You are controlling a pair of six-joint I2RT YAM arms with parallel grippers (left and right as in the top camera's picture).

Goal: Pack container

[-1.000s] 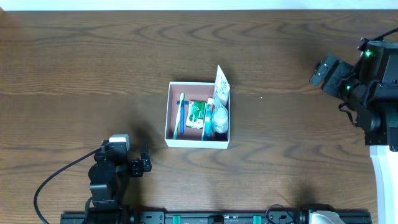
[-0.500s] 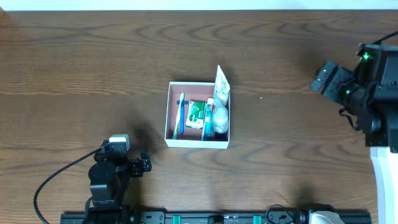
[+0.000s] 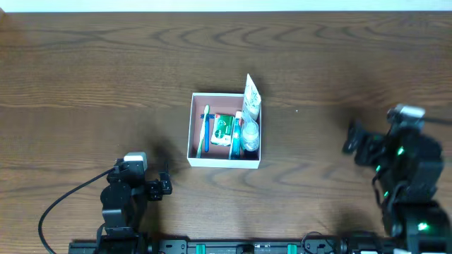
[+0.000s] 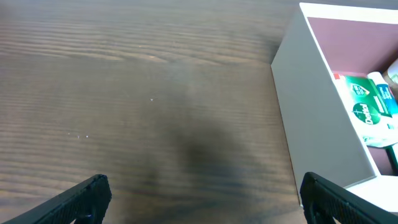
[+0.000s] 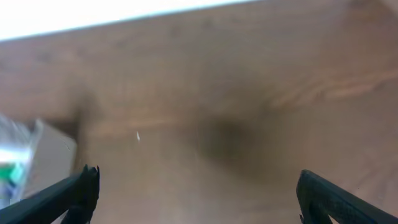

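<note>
The container (image 3: 190,134), a white-walled square box with a pink-brown inside, stands mid-table. It holds a pale green-and-white toothbrush (image 3: 206,131), a green packet (image 3: 223,130), a small clear bottle (image 3: 249,137) and a tube (image 3: 251,97) leaning on its far right corner. My left gripper (image 3: 164,186) is open and empty, to the front left of the box. In the left wrist view (image 4: 202,202) the box wall (image 4: 311,118) and the green packet (image 4: 367,109) show at right. My right gripper (image 3: 351,144) is open and empty, well right of the box; its wrist view (image 5: 205,196) is blurred.
The dark wood table (image 3: 99,77) ends at a white far edge (image 3: 226,5). A black cable (image 3: 63,204) runs from the left arm toward the front edge. The rail with the arm bases (image 3: 247,247) lies along the front.
My right arm has swung from the far right back toward the front of the table and now sits lower, its gripper facing the box. The left arm and the box have not moved.
</note>
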